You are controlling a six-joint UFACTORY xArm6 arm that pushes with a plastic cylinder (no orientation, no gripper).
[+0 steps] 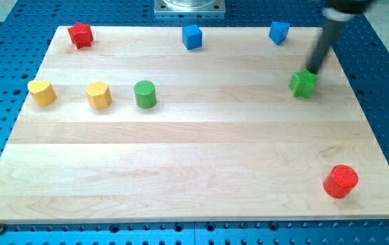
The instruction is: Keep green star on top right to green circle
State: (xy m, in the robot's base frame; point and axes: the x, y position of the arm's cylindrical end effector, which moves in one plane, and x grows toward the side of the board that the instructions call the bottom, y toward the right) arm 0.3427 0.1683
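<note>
Rod tip point(313, 70) touches the upper right edge of the green star-shaped block point(303, 84), near the wooden worktop's point(194, 156) right edge. The green round cylinder block point(145, 94) stands well apart, toward the left edge. No pincer shows, only the straight rod.

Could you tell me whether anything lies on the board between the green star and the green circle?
No. In the camera view only bare wood separates the green circle from the green star; my tip touches the star's upper right edge.
</note>
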